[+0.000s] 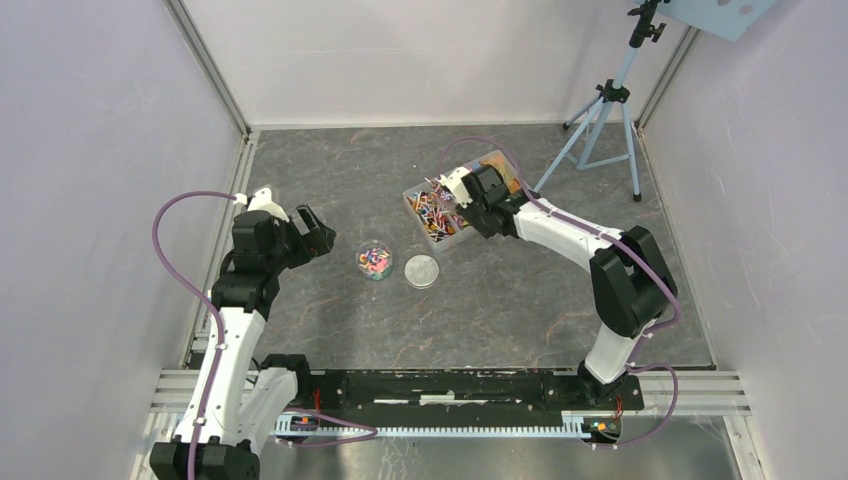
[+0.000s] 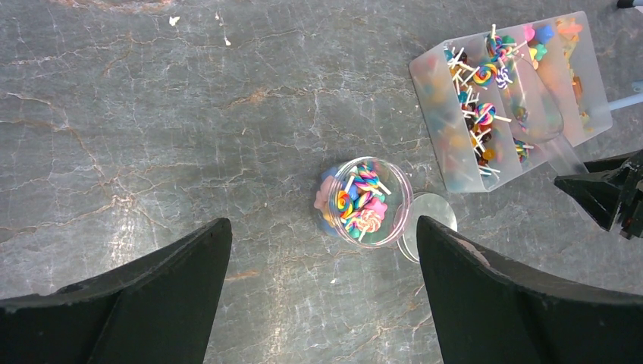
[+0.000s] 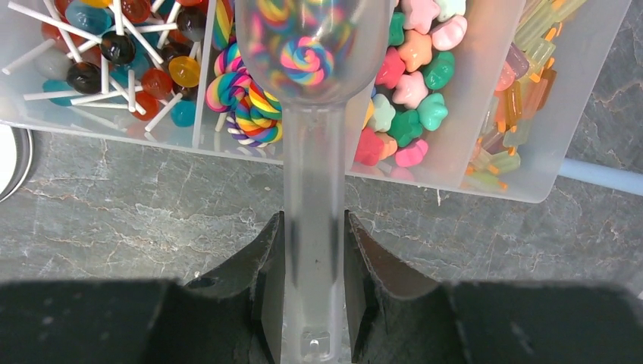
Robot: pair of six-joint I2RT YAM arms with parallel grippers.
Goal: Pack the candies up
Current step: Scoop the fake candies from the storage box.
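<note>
The candies (image 3: 413,83) lie sorted in a clear compartment tray (image 1: 492,161) at the back centre: lollipops, swirl sticks, star shapes and popsicle shapes. My right gripper (image 3: 313,220) is shut on the handle of a clear plastic scoop (image 3: 312,45), whose bowl hangs over the tray with a swirl lollipop in it. A small clear jar (image 2: 364,202) partly filled with candies stands on the floor, its round grey lid (image 2: 432,212) flat beside it. My left gripper (image 2: 322,227) is open, just short of the jar with nothing between its fingers.
A light-blue tripod (image 1: 605,110) stands at the back right, one leg close behind the tray (image 3: 485,53). White walls enclose the grey marbled floor on three sides. The right gripper (image 2: 606,193) shows at the right edge of the left wrist view.
</note>
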